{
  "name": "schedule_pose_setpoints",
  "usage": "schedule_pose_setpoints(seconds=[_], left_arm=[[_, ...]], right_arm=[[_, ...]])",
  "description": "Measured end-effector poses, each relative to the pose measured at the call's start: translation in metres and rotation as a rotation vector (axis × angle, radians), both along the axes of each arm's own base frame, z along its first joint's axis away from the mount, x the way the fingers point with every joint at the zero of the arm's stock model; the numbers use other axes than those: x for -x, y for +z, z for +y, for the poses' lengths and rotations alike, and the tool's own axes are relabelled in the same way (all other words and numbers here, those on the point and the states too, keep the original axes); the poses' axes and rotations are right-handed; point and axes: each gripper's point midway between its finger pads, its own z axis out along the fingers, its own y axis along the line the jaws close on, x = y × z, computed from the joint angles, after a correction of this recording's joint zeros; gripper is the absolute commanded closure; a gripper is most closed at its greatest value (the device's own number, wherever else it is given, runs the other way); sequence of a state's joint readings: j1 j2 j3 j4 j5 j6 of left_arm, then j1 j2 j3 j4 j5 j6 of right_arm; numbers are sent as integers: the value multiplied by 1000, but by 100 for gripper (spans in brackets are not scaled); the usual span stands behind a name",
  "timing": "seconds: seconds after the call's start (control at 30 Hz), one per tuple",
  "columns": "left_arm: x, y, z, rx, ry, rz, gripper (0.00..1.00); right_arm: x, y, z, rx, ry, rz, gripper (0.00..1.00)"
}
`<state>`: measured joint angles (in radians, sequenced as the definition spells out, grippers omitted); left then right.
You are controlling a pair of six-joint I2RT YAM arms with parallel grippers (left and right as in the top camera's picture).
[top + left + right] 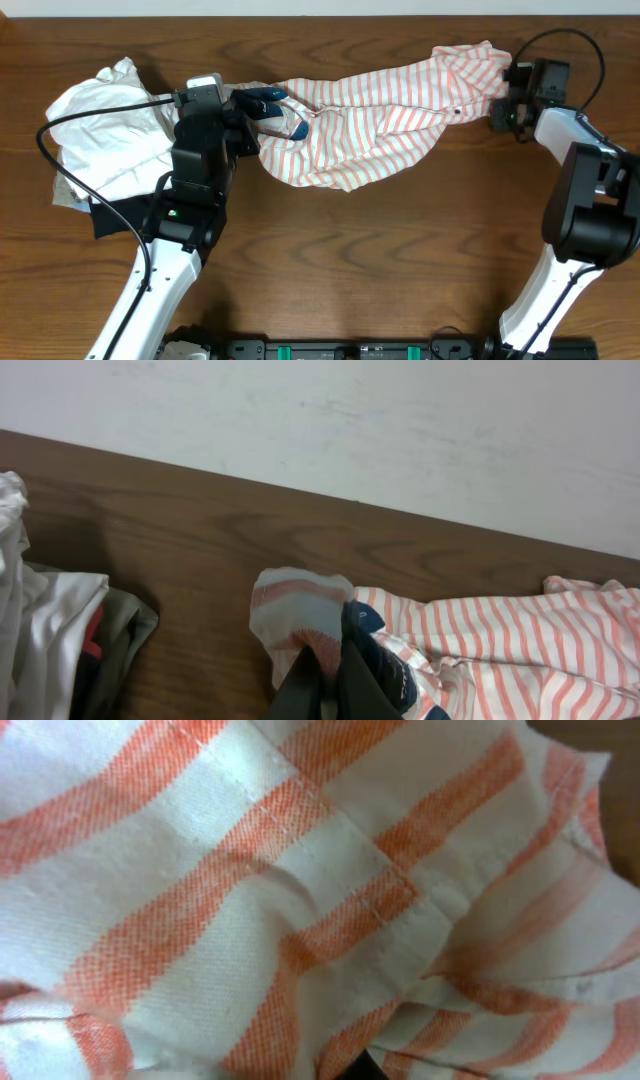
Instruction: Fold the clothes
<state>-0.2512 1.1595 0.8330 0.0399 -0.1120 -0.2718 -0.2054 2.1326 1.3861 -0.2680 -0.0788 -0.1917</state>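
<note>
From overhead, your shirt lies strung across the far side of the bench, one end at each arm. The left claw meets it at the end with the blue label, and the right claw sits at the opposite end. Between them the cloth sags in a rumpled band rather than lying flat. I read this as a spreading hold, with two ends taken so the shirt can be pulled open before any fold. A white garment is heaped just beside the left arm, apart from the shirt and over something dark.

The left wrist view gives you what the overhead cannot: the grip itself. The dark fingers are pinched together on a bunched tuft of striped cloth, with the label right beside them. That claw is closed and has the shirt. This view also shows the heap at the left edge to be several layers, and a pale wall behind the bench.

The right wrist view is filled with striped weave and a stitched seam, so the cloth is pressed right up to the lens. Its fingers are hidden. You cannot tell from this view or from overhead whether that claw is clamped on the shirt or only against it.
</note>
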Motion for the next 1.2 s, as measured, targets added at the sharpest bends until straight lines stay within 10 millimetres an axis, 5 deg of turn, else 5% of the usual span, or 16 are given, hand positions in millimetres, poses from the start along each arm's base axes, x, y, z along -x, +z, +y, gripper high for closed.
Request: schedule_pose_setpoints(seconds=[0.1, 0.37, 0.53, 0.77, 0.9, 1.07, 1.2], left_arm=[[0, 0, 0, 0, 0, 0, 94], [-2, 6, -1, 6, 0, -25, 94], [1, 25, 0, 17, -1, -85, 94], [36, 92, 9, 62, -2, -269, 94], [50, 112, 13, 67, -3, -325, 94], [34, 93, 14, 20, 20, -277, 94], [-5, 54, 13, -25, 47, -203, 94]], right_arm=[[9, 21, 1, 1, -3, 10, 99], [42, 215, 7, 68, -26, -298, 99], [90, 292, 8, 121, -65, -415, 99], [145, 331, 1, 193, -138, -445, 99], [154, 342, -3, 216, -163, -475, 99], [129, 343, -10, 228, -173, -513, 99], [83, 302, -21, 223, -173, -453, 98]])
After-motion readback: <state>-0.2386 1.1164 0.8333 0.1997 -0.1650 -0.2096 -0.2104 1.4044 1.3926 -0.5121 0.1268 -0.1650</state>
